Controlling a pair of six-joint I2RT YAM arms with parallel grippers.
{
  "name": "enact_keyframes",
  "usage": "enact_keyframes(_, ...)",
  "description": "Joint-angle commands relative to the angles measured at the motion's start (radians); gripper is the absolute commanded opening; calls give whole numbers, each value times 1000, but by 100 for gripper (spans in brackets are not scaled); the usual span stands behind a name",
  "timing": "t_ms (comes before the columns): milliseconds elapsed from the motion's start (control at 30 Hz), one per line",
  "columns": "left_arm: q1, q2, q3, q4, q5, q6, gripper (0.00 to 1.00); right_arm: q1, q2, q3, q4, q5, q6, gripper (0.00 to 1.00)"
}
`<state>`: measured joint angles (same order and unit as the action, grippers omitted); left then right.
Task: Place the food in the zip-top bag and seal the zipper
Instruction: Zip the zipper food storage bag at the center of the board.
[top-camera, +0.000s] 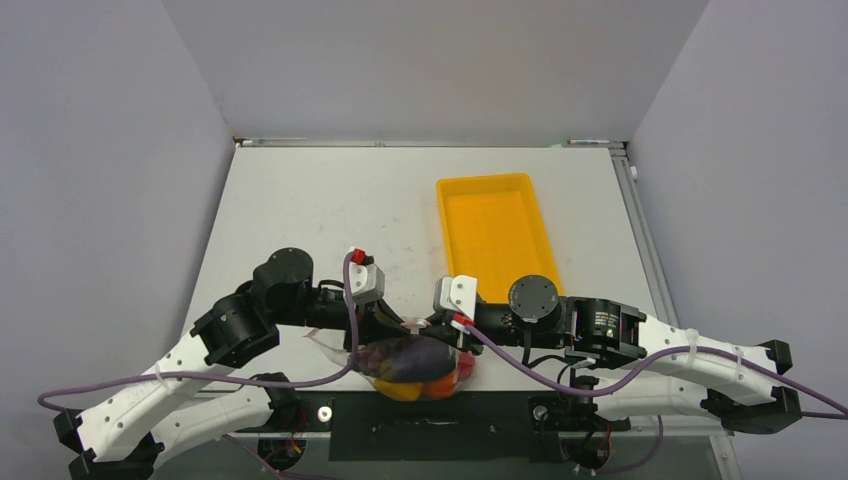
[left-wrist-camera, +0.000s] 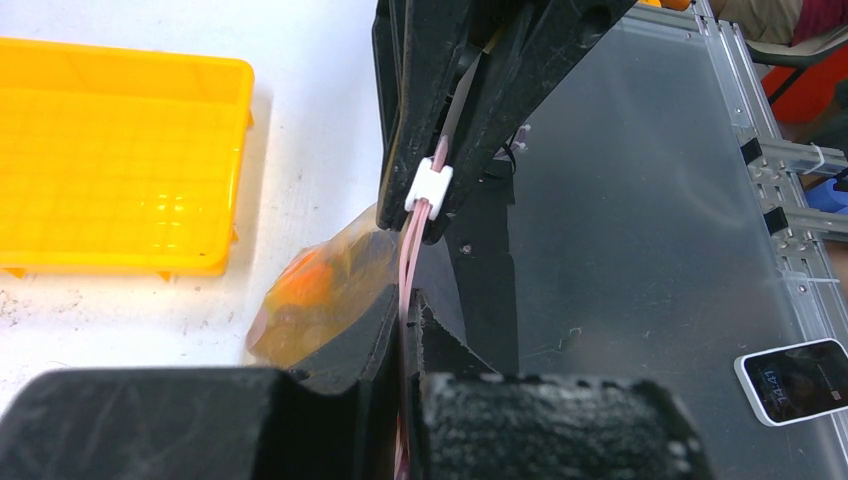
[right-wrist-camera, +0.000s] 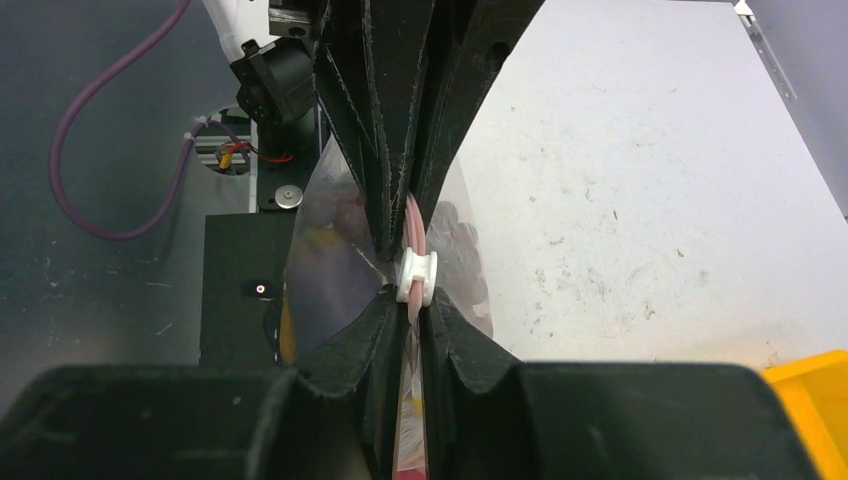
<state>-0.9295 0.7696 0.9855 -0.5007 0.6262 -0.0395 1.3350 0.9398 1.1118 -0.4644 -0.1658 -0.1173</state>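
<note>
The zip-top bag (top-camera: 415, 362) hangs at the table's near edge, holding the food: a dark purple eggplant (top-camera: 405, 358), an orange piece (top-camera: 440, 385) and a yellow piece (top-camera: 398, 390). Both grippers meet at its top edge. My left gripper (top-camera: 400, 325) (left-wrist-camera: 408, 305) is shut on the pink zipper (left-wrist-camera: 408, 260). Facing it, my right gripper (top-camera: 432, 325) (right-wrist-camera: 413, 300) is shut on the same zipper (right-wrist-camera: 412, 225), its tips right against the white slider (right-wrist-camera: 416, 275) (left-wrist-camera: 428, 188). The strip runs taut between the two. Bag plastic (right-wrist-camera: 330, 250) bulges to the side.
A yellow tray (top-camera: 495, 230) (left-wrist-camera: 110, 150) stands on the white table behind the right arm, with nothing in it. Below the bag lies the dark bench surface with a black base plate (top-camera: 440, 420). A phone (left-wrist-camera: 795, 380) lies off to one side.
</note>
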Motion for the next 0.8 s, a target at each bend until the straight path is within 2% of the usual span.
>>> enact_keyframes(0, -2, -25, 9, 58, 17, 1, 0, -6, -4, -2, 46, -14, 12, 11)
enact_keyframes(133, -2, -29, 7, 61, 11, -1, 0, -7, -8, -6, 43, -10, 16, 11)
enact_keyframes(200, -2, -31, 5, 65, 10, -2, 0, -7, -10, -8, 43, 0, 21, 18)
enact_keyframes(267, -2, -32, 6, 66, 12, -2, 0, -8, -13, -10, 43, 2, 23, 19)
enact_keyframes(533, -2, -26, 7, 70, 15, -4, 0, -7, -10, -6, 46, -7, 17, 6)
enact_keyframes(733, -2, -20, 4, 69, 19, -7, 0, -7, -9, -9, 59, -22, 11, 5)
enact_keyframes(767, -2, -18, 4, 70, 16, -10, 3, -7, -9, -8, 61, -25, 10, 5)
